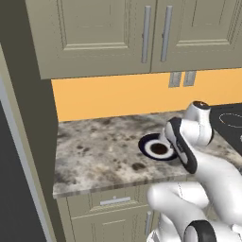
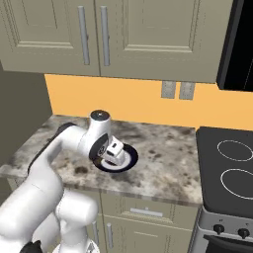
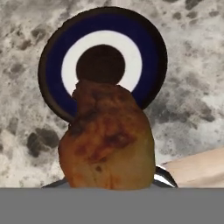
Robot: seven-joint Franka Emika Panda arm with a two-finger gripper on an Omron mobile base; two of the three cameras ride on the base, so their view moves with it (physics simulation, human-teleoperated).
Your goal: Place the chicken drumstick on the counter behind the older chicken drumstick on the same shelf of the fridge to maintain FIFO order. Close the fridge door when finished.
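Note:
The chicken drumstick (image 3: 109,140), golden brown, fills the middle of the hand view, raised a little above a round plate (image 3: 148,39) with a dark blue rim, white ring and dark centre. My gripper (image 2: 113,151) hangs just over that plate (image 2: 129,159), shut on the drumstick, which hides the fingertips. The plate (image 1: 152,147) lies on the speckled stone counter (image 1: 94,151), partly behind my forearm. The shelf and the older chicken drumstick are out of view; the fridge door is partly in view, dark grey, at the left edge of the left base view.
A black glass cooktop (image 2: 230,168) adjoins the counter on the right. Beige cupboards (image 2: 99,34) hang above, over an orange back wall with two sockets (image 2: 177,90). A tall beige side panel (image 1: 28,118) bounds the counter on the left.

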